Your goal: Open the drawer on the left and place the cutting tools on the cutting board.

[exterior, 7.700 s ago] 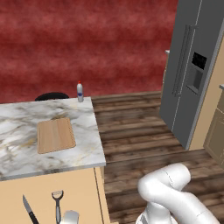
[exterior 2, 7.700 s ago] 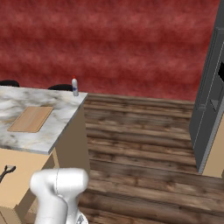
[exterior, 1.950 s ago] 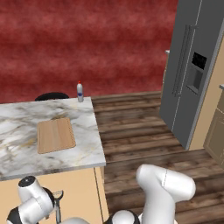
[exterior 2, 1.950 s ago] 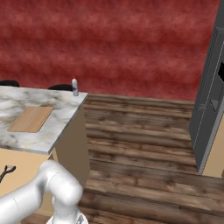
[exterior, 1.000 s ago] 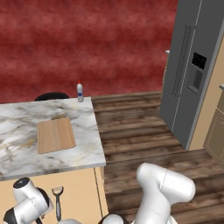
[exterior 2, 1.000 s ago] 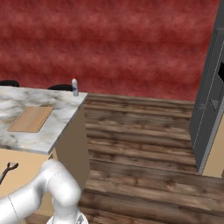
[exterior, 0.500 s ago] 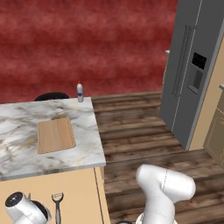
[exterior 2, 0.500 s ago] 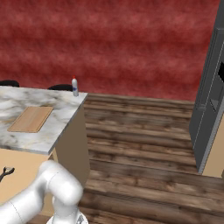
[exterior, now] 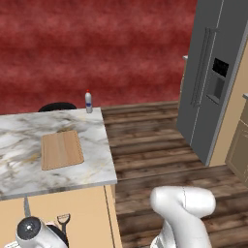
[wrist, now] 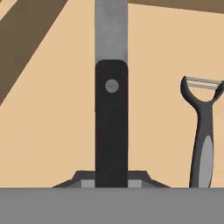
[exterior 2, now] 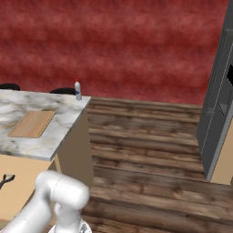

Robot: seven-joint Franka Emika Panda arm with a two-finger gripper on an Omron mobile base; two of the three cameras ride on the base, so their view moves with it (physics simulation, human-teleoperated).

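The drawer (exterior: pixel 85 213) stands pulled open under the marble counter, its tan floor also showing beside the arm (exterior 2: pixel 20 182). Lifted off the drawer floor is the knife (wrist: pixel 111 127), black handle toward me and grey blade (exterior: pixel 25 206) pointing at the counter. My gripper (wrist: pixel 111 181) is at the butt of the handle, with one fingertip (wrist: pixel 87 180) pressed against each side of it. The dark-grey peeler (wrist: pixel 203 131) lies just right of the knife, untouched (exterior: pixel 63 221) (exterior 2: pixel 6 180). The cutting board (exterior: pixel 61 150) (exterior 2: pixel 32 124) lies bare on the counter above.
A small white bottle (exterior: pixel 88 101) stands at the counter's far corner. A dark stool top (exterior: pixel 57 106) shows behind the counter. The grey refrigerator (exterior: pixel 208 87) stands to the right across a wooden floor (exterior 2: pixel 150 150).
My hand has moved left and lifted the knife by its handle. The peeler and board have stayed where they were.
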